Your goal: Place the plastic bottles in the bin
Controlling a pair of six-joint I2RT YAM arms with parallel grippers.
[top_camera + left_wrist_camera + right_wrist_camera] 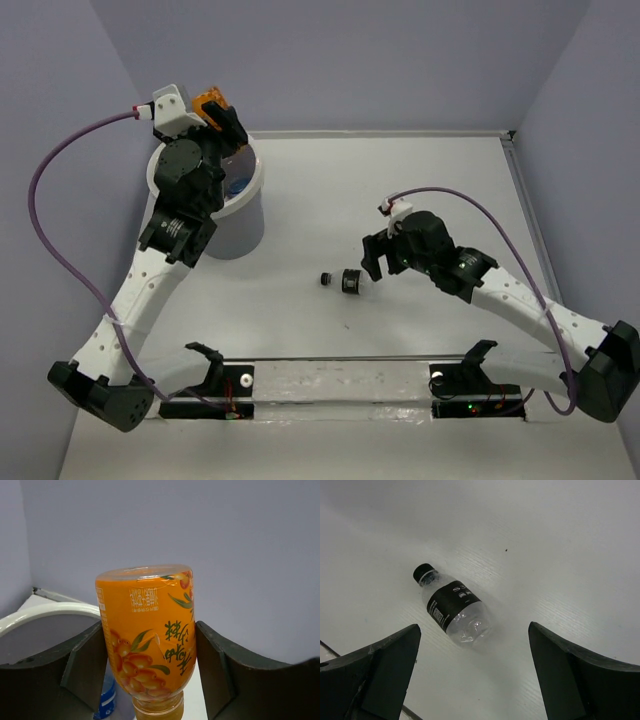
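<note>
The orange bottle [145, 635] hangs cap-down above the bin [50, 611], clamped in the left end effector [150, 630]. It is best released only once it is centred within the rim. Right of the bin, the right end effector [473, 630] hovers with jaws spread over the one black-labelled bottle [452, 605] lying on the tabletop [560, 555]; I count one bin, one orange bottle and one blue-labelled bottle [105, 700] inside the bin.

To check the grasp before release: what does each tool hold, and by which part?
The left tool holds an orange bottle by the sides of its body. The right tool is open and holds nothing; a black-labelled bottle lies below it.
</note>
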